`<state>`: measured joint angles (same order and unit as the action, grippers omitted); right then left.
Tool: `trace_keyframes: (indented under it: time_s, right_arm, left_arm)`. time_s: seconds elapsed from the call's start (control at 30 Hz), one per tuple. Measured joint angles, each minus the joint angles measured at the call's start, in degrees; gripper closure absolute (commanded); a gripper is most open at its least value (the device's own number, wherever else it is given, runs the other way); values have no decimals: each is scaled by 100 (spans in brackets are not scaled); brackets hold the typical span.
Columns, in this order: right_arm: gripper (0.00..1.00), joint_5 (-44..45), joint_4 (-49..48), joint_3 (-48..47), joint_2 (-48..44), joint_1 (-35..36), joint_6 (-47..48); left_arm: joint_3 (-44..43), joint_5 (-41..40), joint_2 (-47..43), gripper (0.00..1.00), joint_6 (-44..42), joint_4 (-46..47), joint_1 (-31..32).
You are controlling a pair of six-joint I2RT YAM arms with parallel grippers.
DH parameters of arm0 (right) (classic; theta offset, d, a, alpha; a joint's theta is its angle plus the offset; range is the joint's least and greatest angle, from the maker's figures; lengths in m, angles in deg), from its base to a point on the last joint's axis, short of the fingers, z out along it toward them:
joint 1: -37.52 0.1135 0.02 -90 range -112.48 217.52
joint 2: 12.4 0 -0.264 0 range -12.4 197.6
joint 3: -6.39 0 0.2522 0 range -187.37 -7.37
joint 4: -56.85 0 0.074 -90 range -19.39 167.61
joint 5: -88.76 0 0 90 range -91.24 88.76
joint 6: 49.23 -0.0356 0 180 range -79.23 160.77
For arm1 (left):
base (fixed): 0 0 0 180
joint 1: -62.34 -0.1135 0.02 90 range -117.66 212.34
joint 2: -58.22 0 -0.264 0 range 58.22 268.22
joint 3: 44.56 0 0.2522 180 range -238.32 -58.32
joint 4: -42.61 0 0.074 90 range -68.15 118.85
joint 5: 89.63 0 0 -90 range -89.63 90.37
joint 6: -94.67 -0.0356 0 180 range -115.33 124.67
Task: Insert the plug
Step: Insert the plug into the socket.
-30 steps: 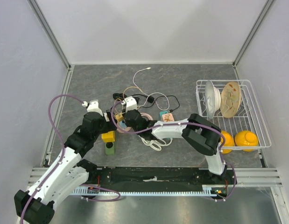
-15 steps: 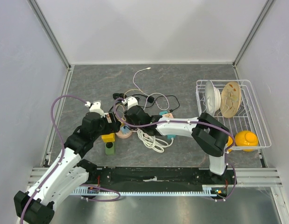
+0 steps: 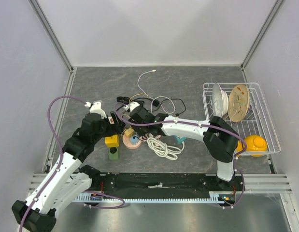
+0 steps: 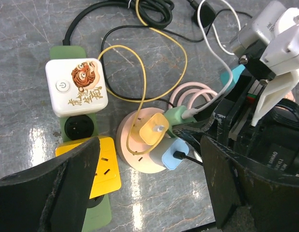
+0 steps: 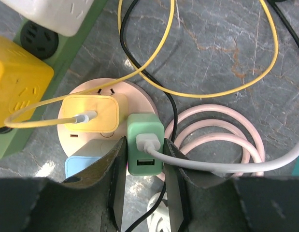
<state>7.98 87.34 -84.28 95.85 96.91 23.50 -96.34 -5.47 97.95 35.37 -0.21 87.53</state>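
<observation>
Though the top view hides it, green plug (image 5: 142, 126) inside right tool (image 5: 144, 145), grip unclear, left tool (image 4: 150, 147) apart.

Near the middle of the table (image 3: 91, 87), round socket base (image 5: 135, 92) carrying three plugs (image 5: 145, 145). Just left, power strip (image 4: 67, 52). Just right, coiled cable (image 3: 163, 147). Behind, tangled cables (image 3: 161, 102). At right edge, dish rack (image 3: 248, 128) holding plates (image 3: 238, 101).

I can read little here. The white adapter (image 4: 77, 87) on the green power strip (image 4: 67, 50) carries a power symbol on its round button, a cartoon tiger and gold Chinese characters that I cannot make out. White lettering on the right arm's black housing (image 4: 279, 157) is too blurred to read.
</observation>
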Motion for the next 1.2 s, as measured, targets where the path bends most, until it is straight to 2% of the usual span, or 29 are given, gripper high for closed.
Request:
trace_keyframes:
  time_s: [0.3,0.5,0.73,0.97,1.13,1.2]
  right_arm:
    - [54,-247,1158,-658,216,-4,35]
    - [51,-378,1622,-1067,439,-66,35]
    - [51,-588,2055,-1246,487,-103,4]
    - [51,-772,2306,-1325,496,-118,-11]
    - [61,-841,2337,-1329,496,-129,0]
    - [70,-890,2339,-1335,496,-133,20]
  left_arm:
    - [-4,214,92,11,-9,-212,0]
    - [166,557,31,16,-2,-197,0]
    - [564,931,-74,29,98,-212,0]
    - [721,1161,-262,32,168,-210,2]
    - [807,1255,-304,31,201,-214,7]
    - [811,1261,-330,31,212,-214,7]
